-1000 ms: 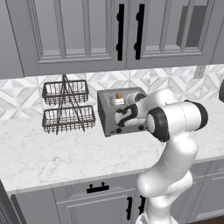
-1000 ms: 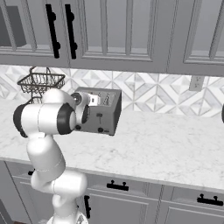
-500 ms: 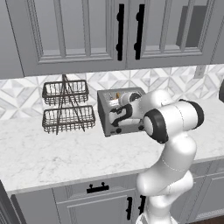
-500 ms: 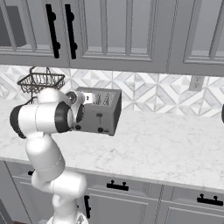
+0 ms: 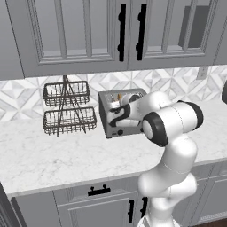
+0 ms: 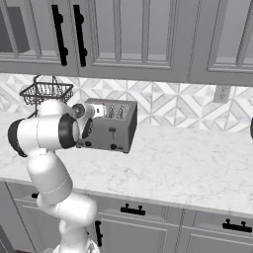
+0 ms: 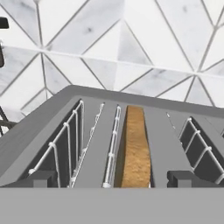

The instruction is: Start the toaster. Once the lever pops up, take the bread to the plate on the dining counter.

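Hand view looks down along the top of the toaster [image 7: 92, 131], and the bread [image 7: 134, 148] stands on edge in one of the middle slots, its golden top edge level with the wire guards on either side. The two dark fingertips [image 7: 40, 178] of the tool [image 7: 111, 180] rise at the bottom, one far to the left of the slot and one far to the right, so the tool is spread wide apart with nothing clamped between; the bread lies in line between the tips but untouched. Behind the toaster runs the wall of white and grey triangular tiles [image 7: 131, 39].

In the left base view the toaster [image 5: 116, 116] sits on the marble worktop [image 5: 53, 155] against the tiled wall, just to the right of a two-tier wire basket rack [image 5: 68, 106]. The white arm [image 5: 170, 128] bends across in front of the toaster, and the tool [image 5: 116, 105] is over the toaster's top. In the right base view the toaster [image 6: 112, 129] shows its front face with black knobs, and the hand sits at its upper left corner.

Against the picture half a second ago and the one a second ago, the elbow has swung further left and lower, and the hand has edged a little left over the toaster's top. The toaster and rack have stayed put.
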You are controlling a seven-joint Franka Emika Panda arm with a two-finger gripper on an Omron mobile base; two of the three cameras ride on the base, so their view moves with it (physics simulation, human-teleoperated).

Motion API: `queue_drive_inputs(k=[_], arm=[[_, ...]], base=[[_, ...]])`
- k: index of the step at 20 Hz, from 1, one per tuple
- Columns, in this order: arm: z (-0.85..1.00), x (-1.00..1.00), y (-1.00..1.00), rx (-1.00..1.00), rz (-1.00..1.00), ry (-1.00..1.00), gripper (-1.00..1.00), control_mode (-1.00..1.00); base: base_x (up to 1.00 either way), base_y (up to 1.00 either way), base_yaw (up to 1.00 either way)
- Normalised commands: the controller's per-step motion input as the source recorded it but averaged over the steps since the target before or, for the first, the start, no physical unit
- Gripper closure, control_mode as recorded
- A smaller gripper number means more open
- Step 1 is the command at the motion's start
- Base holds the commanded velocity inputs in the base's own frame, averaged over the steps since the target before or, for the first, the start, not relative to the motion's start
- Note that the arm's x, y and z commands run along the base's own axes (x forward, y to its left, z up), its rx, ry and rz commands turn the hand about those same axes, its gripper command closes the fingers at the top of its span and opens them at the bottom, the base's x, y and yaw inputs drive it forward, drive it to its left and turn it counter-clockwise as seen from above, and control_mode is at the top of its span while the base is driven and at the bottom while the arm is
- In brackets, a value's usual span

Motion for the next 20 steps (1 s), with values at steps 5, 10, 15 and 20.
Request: queue_drive_inputs(k=[5,10,15,20], arm=[[0.00,0.00,0.00,0.00,-0.04,0.00,-1.00,-1.00],[0.00,0.00,-0.06,0.05,-0.08,0.00,-1.00,-1.00],[0.00,0.00,0.00,0.05,-0.02,-0.02,-1.00,-1.00],[0.00,0.12,0.00,0.06,0.00,-0.03,-1.00,-1.00]], base=[[0.00,0.00,0.00],[0.00,0.00,0.00],[0.00,0.00,0.00],[0.00,0.00,0.00]])
